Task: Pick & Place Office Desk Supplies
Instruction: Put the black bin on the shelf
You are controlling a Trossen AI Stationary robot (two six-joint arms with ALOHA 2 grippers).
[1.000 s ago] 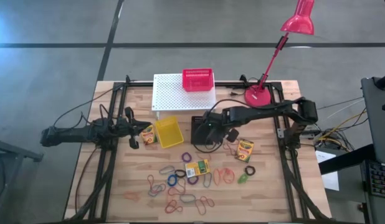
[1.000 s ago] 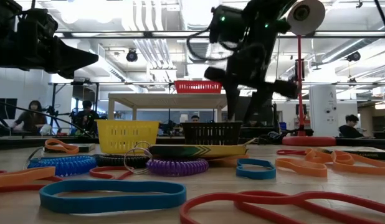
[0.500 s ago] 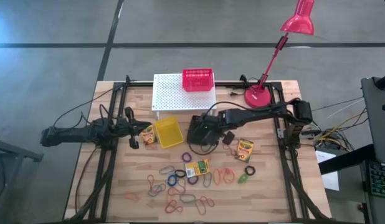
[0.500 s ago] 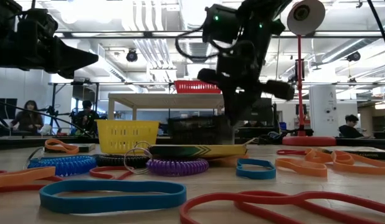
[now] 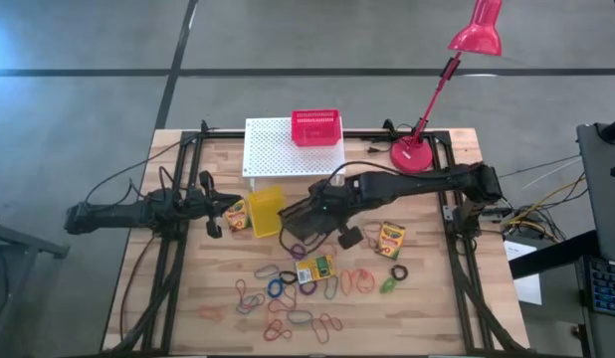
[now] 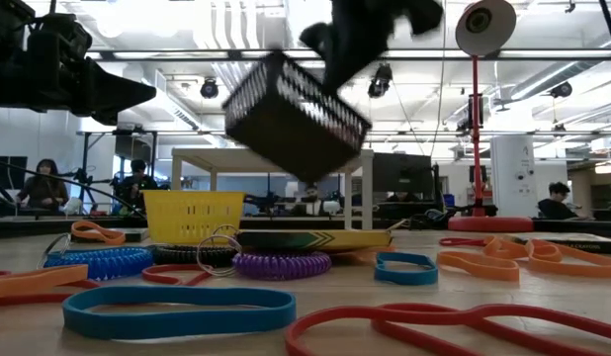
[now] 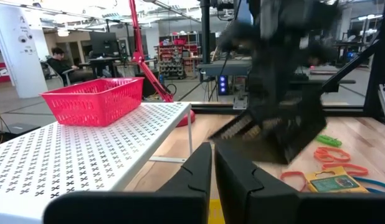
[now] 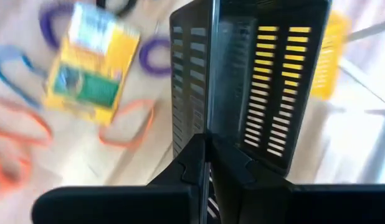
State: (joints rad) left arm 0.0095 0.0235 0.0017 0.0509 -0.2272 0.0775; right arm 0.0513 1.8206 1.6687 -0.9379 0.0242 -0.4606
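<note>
Right gripper (image 5: pixel 309 217) clamped on rim of black basket (image 6: pixel 294 116), lifted off table and tilted; elastic loops (image 5: pixel 288 298) and crayon box (image 5: pixel 315 268) lie on the wood below, apart from it. Right arm stretched across table centre. Left gripper (image 5: pixel 216 217) closed, parked beside yellow basket (image 5: pixel 269 211)

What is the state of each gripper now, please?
Left gripper: shut, holding nothing, beside the yellow basket.
Right gripper: shut on the wall of the black basket, lifted and tilted.

Black basket (image 6: pixel 296 117), lifted and tilted, blocks the air above the elastic loops (image 5: pixel 288 298); the worktop's (image 5: pixel 457 308) right edge seems open.
</note>
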